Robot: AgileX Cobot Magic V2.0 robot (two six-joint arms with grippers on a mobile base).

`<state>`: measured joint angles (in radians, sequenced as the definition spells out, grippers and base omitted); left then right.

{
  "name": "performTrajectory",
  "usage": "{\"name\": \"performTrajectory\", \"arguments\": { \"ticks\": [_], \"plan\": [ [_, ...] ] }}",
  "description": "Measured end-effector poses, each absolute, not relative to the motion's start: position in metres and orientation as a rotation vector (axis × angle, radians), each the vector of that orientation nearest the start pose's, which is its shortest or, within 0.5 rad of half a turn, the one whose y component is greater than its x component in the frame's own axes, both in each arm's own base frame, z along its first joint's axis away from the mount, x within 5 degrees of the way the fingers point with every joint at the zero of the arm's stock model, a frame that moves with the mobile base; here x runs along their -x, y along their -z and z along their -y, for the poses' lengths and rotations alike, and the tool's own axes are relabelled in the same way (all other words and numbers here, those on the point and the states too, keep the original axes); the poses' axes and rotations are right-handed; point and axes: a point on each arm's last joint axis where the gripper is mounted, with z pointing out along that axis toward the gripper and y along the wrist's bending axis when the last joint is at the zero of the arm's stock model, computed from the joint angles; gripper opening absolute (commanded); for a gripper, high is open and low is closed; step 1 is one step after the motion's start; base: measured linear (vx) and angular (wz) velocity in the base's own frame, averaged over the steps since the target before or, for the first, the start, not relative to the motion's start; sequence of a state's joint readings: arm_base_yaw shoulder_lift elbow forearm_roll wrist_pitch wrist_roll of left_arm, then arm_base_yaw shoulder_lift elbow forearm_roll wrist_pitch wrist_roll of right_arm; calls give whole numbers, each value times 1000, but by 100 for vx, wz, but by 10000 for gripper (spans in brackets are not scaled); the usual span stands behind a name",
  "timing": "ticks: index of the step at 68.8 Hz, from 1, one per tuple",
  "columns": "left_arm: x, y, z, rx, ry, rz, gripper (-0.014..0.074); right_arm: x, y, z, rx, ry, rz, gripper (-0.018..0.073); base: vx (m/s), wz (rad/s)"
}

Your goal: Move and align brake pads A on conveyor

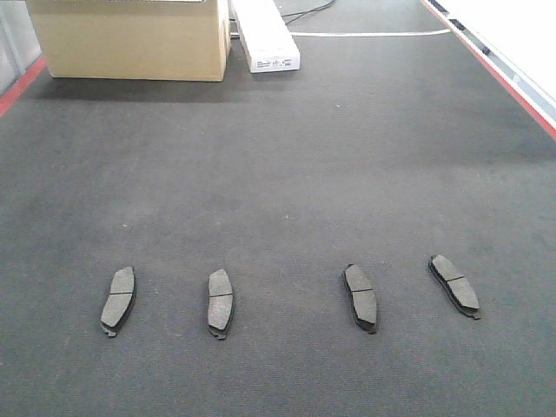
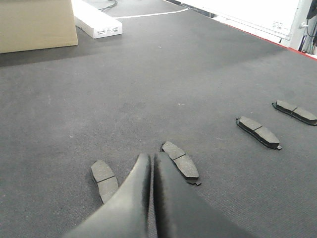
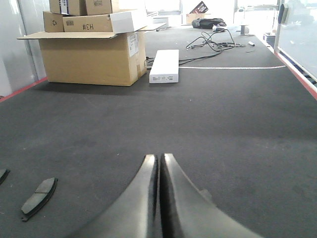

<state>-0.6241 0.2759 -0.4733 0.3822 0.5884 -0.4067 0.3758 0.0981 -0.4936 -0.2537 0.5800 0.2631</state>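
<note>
Four brake pads lie in a rough row on the dark conveyor belt (image 1: 287,156) in the front view: far left pad (image 1: 118,300), second pad (image 1: 220,301), third pad (image 1: 360,297), and far right pad (image 1: 454,285), which is turned more askew. Neither gripper shows in the front view. My left gripper (image 2: 151,157) is shut and empty, above the belt between the far left pad (image 2: 104,180) and the second pad (image 2: 181,161). My right gripper (image 3: 159,157) is shut and empty, with two pads (image 3: 39,197) to its left. A small dark bit (image 3: 205,194) peeks from behind its right finger.
A cardboard box (image 1: 130,39) and a long white box (image 1: 265,35) stand at the belt's far end. Red strips (image 1: 499,74) run along the belt's edges. Cables (image 3: 213,42) lie further back. A white line (image 1: 373,34) crosses the belt.
</note>
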Motion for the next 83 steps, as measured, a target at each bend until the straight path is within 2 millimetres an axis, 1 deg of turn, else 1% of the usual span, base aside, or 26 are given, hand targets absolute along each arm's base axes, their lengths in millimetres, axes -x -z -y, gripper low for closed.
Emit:
{"name": "performTrajectory", "arguments": {
  "ticks": [20, 32, 44, 52, 61, 64, 67, 71, 74, 83],
  "plan": [
    [-59, -305, 19, -355, 298, -1810, -8, -27, -317, 3, 165, -210, -1648, -11, 0, 0],
    [-61, -299, 17, -359, 196, -1813, -8, -27, -317, 3, 165, -210, -1648, -11, 0, 0],
    [-70, -278, 10, -202, 87, -1812, -7, -27, -317, 3, 165, -210, -1648, -11, 0, 0],
    [-73, -261, 5, -112, 34, -1768, -7, -27, -317, 3, 165, -210, -1648, -11, 0, 0],
    [-68, -231, -1, -37, -37, -1719, -7, -27, -317, 3, 165, -210, -1648, -11, 0, 0],
    [-64, -221, -2, -29, -58, -1703, -7, -27, -317, 3, 165, -210, -1648, -11, 0, 0],
    [-61, -207, -3, -22, -79, -1700, -7, -27, -317, 3, 165, -210, -1648, -11, 0, 0],
    [-58, -195, -4, -13, -97, -1686, -7, -27, -317, 3, 165, -210, -1648, -11, 0, 0],
    [-57, -190, -4, -8, -102, -1684, -7, -27, -317, 3, 164, -210, -1649, -11, 0, 0],
    [-56, -187, -4, -6, -98, -1695, -7, -28, -317, 3, 164, -211, -1652, -11, 0, 0]
  ]
}}
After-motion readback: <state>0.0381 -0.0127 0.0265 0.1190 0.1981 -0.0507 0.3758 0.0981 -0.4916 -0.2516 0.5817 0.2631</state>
